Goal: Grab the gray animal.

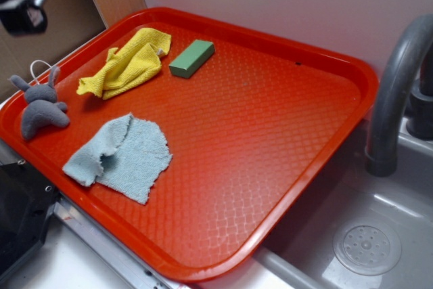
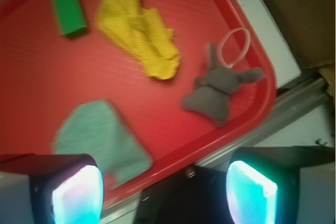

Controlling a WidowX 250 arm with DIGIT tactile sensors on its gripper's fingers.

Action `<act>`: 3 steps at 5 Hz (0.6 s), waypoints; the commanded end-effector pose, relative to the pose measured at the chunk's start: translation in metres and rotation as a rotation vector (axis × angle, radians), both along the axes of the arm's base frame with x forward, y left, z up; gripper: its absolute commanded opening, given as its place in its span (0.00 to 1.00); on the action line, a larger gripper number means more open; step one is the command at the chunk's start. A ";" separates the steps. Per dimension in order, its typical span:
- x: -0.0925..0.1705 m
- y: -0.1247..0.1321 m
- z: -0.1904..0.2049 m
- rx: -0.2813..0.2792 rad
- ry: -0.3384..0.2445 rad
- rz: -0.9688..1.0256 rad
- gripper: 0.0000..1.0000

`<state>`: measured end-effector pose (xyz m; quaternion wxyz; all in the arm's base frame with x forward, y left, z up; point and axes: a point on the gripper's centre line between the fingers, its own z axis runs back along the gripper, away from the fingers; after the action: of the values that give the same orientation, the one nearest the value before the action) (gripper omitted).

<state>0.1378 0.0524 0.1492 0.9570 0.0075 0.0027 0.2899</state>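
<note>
No readable text, labels, brands, numbers or signs on anything

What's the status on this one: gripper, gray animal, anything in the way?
Gripper open, empty, well above the tray. Gray animal untouched at the tray's edge, white loop over the rim. Yellow cloth and blue cloth nearby, neither touching it.

We see a soft, matt plush bunny [image 1: 42, 107] on a glossy plastic tray [image 1: 270, 133] with a fine embossed texture. Beyond our claw [image 2: 163, 192] lie nubbly yellow [image 1: 125, 62] and blue [image 1: 125, 157] cloths.
</note>
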 end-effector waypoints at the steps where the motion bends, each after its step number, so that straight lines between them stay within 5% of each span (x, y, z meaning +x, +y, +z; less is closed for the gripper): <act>1: -0.006 0.041 -0.039 0.122 0.013 0.113 1.00; 3: 0.000 0.066 -0.083 0.254 -0.014 0.153 1.00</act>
<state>0.1415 0.1063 0.0574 0.9308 0.1207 -0.0289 0.3438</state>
